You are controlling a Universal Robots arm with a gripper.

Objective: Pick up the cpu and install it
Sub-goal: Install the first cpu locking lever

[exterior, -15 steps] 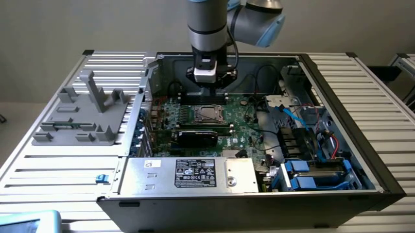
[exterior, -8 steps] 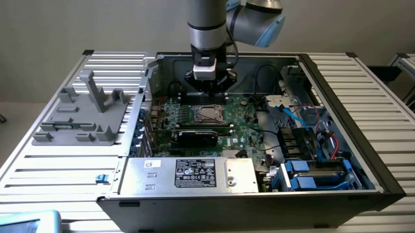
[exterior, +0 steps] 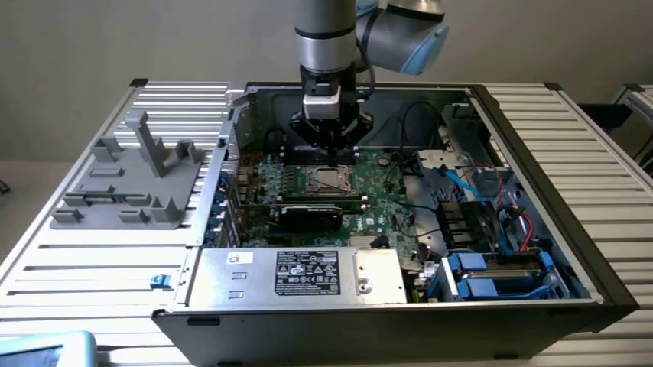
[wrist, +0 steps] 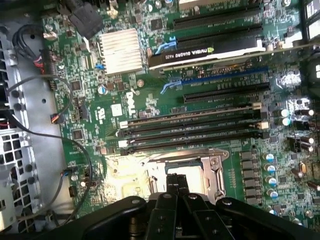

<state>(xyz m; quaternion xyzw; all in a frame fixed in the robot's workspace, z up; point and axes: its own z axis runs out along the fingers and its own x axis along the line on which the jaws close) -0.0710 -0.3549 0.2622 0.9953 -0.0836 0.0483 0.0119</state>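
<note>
Inside the open computer case [exterior: 357,321] on the counter [exterior: 102,267], found the gripper [exterior: 332,145] poised just above the socket [exterior: 306,177] on the green motherboard [exterior: 393,206]. Saw its fingers [wrist: 172,185] clenched together, tip to tip, over the metal socket frame [wrist: 216,167], grasping nothing that could be made out. Spotted the cpu [exterior: 329,180] lying flat within that frame, directly below the gripper, and judged it already seated, or close to it; could not tell whether fully home.

Judged the cpu light, stiff and fragile: a thin rigid plate with a delicate underside, easily harmed by tilt or force. Reckoned the smooth metal top slippery, so better taken by two opposite edges, held level, never pressed on the face.

Noted a small flat square with a shiny silver-grey top catching the light, bright against the darker socket around it. Left the large grey plastic fixture [exterior: 133,183] aside on the counter, well apart from the case interior.
</note>
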